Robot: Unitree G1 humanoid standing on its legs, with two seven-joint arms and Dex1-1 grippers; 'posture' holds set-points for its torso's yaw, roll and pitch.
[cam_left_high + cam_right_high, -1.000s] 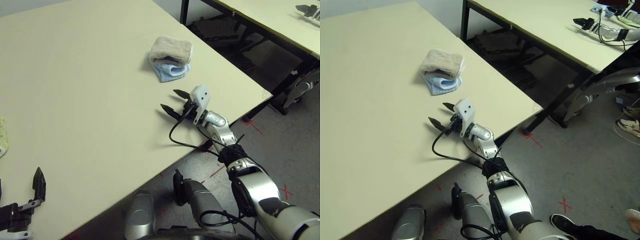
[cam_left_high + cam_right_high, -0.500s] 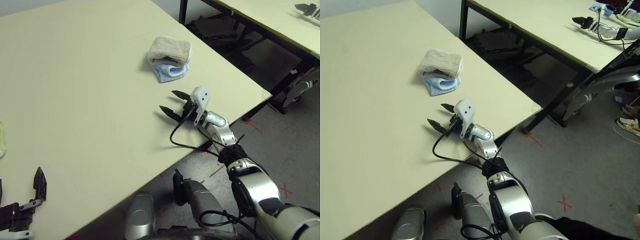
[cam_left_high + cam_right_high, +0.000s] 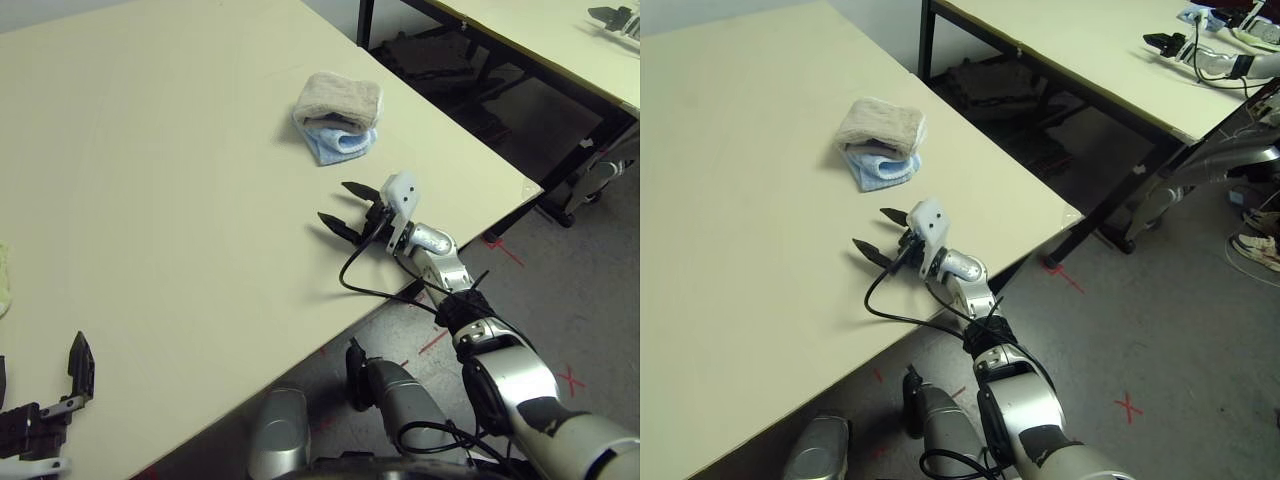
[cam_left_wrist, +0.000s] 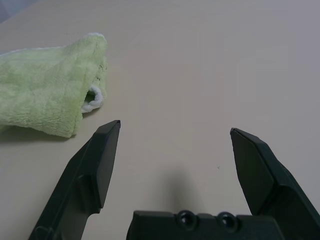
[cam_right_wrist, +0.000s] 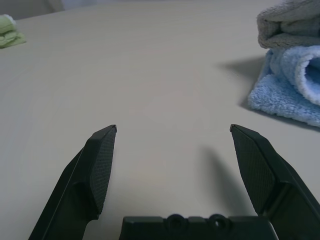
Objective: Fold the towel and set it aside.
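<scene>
The towel [image 3: 340, 97], beige and folded into a thick bundle, lies on top of a folded light-blue towel [image 3: 338, 142] near the table's far right edge. My right gripper [image 3: 335, 201] hovers low over the table a short way in front of this stack, open and holding nothing. In the right wrist view the towel [image 5: 290, 22] sits beyond one open fingertip [image 5: 250, 160]. My left gripper [image 3: 38, 372] is at the near left corner, open and empty, with a lime-green towel [image 4: 45, 95] lying just ahead of it.
The table's right edge [image 3: 470, 250] runs diagonally just behind my right wrist, with floor below. A second table [image 3: 1110, 50] stands at the back right with another robot's gripper [image 3: 1165, 43] resting on it. A black cable [image 3: 360, 280] loops on the table by my right wrist.
</scene>
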